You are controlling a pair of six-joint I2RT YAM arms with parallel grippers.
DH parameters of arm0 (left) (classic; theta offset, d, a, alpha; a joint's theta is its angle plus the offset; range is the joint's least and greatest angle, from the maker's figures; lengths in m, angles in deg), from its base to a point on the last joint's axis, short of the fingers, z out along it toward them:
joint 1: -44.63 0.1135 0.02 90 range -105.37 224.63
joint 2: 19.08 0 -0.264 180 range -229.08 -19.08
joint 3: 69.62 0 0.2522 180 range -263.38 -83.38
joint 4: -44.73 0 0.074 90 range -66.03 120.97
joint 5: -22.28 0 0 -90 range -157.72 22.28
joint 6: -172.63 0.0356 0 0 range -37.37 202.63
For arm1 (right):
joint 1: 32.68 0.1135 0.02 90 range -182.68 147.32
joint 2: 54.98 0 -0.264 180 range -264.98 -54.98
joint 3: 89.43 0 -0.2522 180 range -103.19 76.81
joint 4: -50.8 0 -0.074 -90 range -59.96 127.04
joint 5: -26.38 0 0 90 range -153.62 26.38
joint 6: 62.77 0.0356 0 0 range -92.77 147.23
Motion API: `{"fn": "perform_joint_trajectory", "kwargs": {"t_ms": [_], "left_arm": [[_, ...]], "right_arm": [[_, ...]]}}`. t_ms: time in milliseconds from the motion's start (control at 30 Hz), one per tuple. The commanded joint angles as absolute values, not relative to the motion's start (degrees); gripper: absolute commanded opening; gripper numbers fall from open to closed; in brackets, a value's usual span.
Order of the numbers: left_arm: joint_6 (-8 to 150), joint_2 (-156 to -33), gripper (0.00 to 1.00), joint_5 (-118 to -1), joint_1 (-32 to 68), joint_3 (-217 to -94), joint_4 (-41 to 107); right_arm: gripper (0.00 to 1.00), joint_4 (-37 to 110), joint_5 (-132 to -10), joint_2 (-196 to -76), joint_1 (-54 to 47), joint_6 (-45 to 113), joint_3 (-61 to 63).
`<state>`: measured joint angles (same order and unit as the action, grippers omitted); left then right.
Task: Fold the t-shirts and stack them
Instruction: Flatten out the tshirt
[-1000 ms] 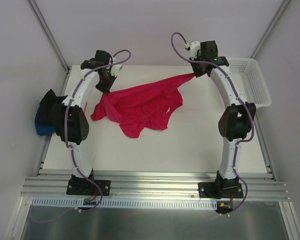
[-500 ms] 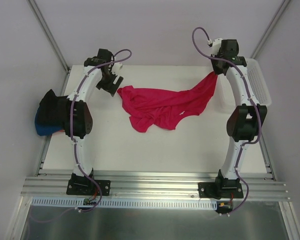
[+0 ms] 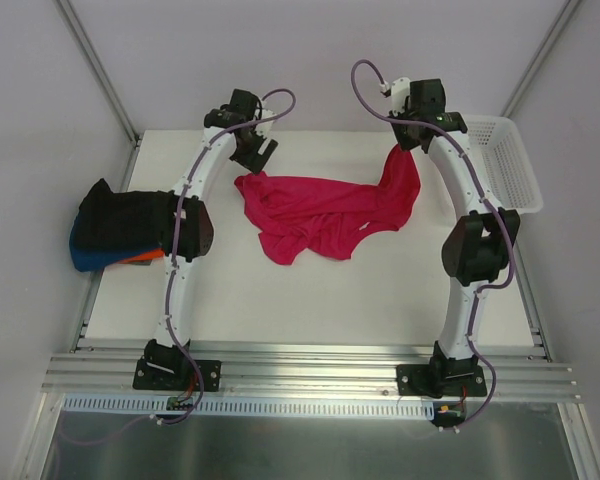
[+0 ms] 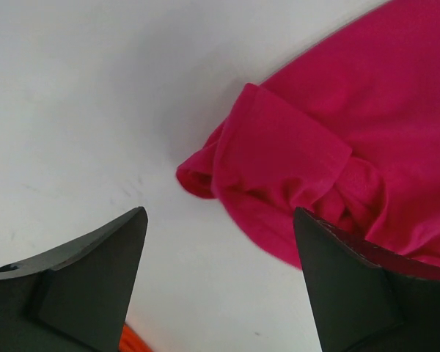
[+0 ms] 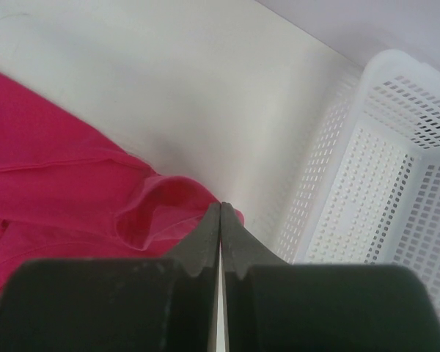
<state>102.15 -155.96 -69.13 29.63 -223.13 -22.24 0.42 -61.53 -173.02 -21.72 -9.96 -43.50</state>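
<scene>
— Fingers (image 5: 194, 253) of my right gripper (image 5: 220, 209) pressed flat together on an edge of the crimson t-shirt (image 5: 59, 183), upper right of the overhead view. My left gripper (image 4: 216, 220) is spread wide and holds nothing, hovering over the shirt's rolled sleeve end at the upper left of the cloth.

— Why one hand on and one off?

— The right pinch lifts that edge off the table (image 3: 310, 300), so the cloth hangs from it in a drape while the rest lies bunched mid-frame. My reading is that the open left is lining up on the sleeve below it. With both ends held, I could draw the shirt flat before any fold.

— And the rest of the load?

— Piled at the left edge of the overhead frame, apart from the working space: the black t-shirt (image 3: 120, 215) on top, the blue t-shirt (image 3: 80, 255) and orange t-shirt (image 3: 145, 257) showing beneath. The white mesh basket (image 3: 510, 165) stands at the right edge, just beside my pinching hand.
</scene>
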Motion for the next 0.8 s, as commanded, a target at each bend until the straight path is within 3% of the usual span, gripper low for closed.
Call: {"fn": "perform_joint_trajectory", "kwargs": {"t_ms": [0, 100, 300, 333, 367, 467, 567, 600, 767], "left_arm": [[100.7, -160.4, 0.81, -66.3, 29.2, -226.8, -22.5], [100.9, -162.5, 0.77, -66.0, 28.7, -228.1, -21.7], [100.6, -163.7, 0.58, -65.3, 27.8, -228.1, -21.7], [100.6, -163.5, 0.54, -65.3, 27.8, -228.2, -21.6], [100.5, -163.5, 0.41, -65.7, 27.7, -228.3, -21.7], [99.5, -162.2, 0.14, -67.4, 27.3, -227.8, -21.7], [99.3, -158.0, 0.12, -69.9, 27.3, -224.5, -21.7], [99.3, -154.8, 0.00, -71.2, 27.4, -221.5, -21.7], [99.1, -144.3, 0.00, -73.0, 30.5, -211.5, -22.2]], "right_arm": [[0.00, 0.5, -62.3, -171.8, -22.0, -9.4, -44.2], [0.00, 0.5, -62.2, -171.6, -21.9, -9.4, -43.6], [0.00, 0.8, -61.6, -171.3, -21.7, -9.9, -43.7], [0.00, 0.8, -61.6, -171.3, -21.8, -9.9, -43.6], [0.00, 0.8, -61.6, -171.3, -21.7, -9.9, -43.4], [0.00, 0.7, -61.6, -171.5, -21.6, -9.9, -43.3], [0.00, 0.8, -61.5, -171.6, -21.3, -10.0, -43.4], [0.00, 0.8, -61.5, -171.7, -21.3, -10.0, -43.4], [0.00, 0.8, -61.1, -172.1, -21.4, -10.2, -43.6]]}}
